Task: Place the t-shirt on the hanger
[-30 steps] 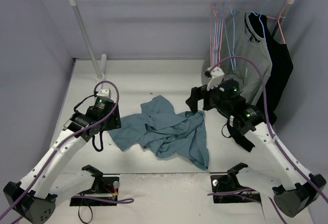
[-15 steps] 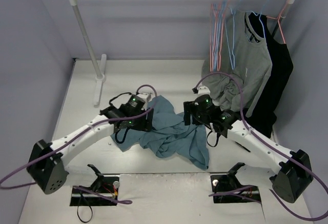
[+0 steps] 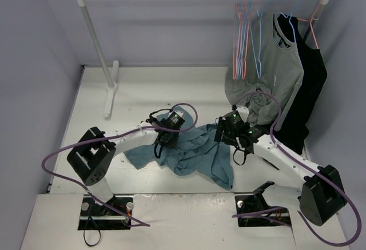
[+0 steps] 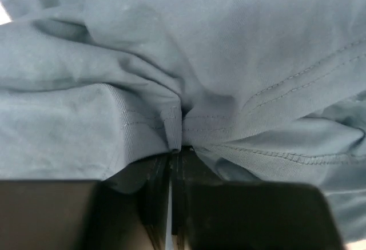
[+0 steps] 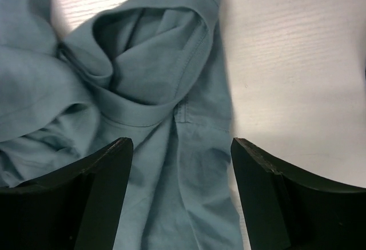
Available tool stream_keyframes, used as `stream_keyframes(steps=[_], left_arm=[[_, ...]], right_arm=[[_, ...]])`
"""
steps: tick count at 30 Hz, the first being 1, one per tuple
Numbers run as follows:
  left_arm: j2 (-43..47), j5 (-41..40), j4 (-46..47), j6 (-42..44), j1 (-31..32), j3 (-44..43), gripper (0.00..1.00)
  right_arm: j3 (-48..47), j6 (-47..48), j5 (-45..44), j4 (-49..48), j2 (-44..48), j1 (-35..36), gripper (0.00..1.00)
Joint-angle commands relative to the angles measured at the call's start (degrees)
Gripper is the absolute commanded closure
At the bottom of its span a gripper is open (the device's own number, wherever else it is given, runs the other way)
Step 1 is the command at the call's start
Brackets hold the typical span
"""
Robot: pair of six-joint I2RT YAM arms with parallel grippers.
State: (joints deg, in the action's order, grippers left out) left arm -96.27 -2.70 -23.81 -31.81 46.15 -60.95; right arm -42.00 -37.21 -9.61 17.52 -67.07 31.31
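Left wrist: t-shirt (image 4: 229,61) fold between clenched left fingers (image 4: 155,204) (right fingers (image 5: 91,198) wide apart above it)

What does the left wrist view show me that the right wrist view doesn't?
Only the left wrist view: the left gripper shut on a bunched fold of the t-shirt, with stitched hems running out from the pinch and fabric filling the frame. Only the right wrist view: the right gripper open, its fingers either side of flatter cloth and holding nothing, a hemmed opening beyond it, and bare table to the right. Both: the same teal-blue t-shirt, crumpled, seen close up.
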Motion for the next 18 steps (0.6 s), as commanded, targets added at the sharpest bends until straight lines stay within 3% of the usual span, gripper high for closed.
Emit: stream_keyframes(steps=[1,5,10,14,15,17,18], left_arm=[[3.36,-6.08,-1.32,-0.62,-0.71,-3.39,1.00],[16.79,-9.87,-5.18,-2.37,-4.47,1.69,1.00],[33.47,-13.30,-17.39,-3.08,-12.03,4.69,1.00],[39.75,-14.17,-25.83,-2.29,-18.90,7.16,1.00],[40.02,-13.91,-28.98,-2.29,-24.73,8.81,0.88],[39.67,-12.77,-31.28,-3.69,-26.99,8.74,0.64],[39.58,-11.12,-30.86,-3.00,-27.34,8.48,0.60]], right_arm=[[1.13,-2.69,-0.24,-4.06,-0.78,-0.90,0.30],[1.04,0.02,0.46,-6.96,-1.05,-0.81,0.36],[-0.01,2.32,-0.41,-8.55,-2.01,-0.20,0.43],[-1.50,3.72,1.25,-10.66,-5.61,0.15,0.43],[-1.68,3.81,1.52,-11.01,-6.49,0.24,0.44],[-2.12,3.99,1.78,-11.80,-8.07,0.42,0.44],[-2.47,4.25,1.70,-12.07,-8.17,0.51,0.44]])
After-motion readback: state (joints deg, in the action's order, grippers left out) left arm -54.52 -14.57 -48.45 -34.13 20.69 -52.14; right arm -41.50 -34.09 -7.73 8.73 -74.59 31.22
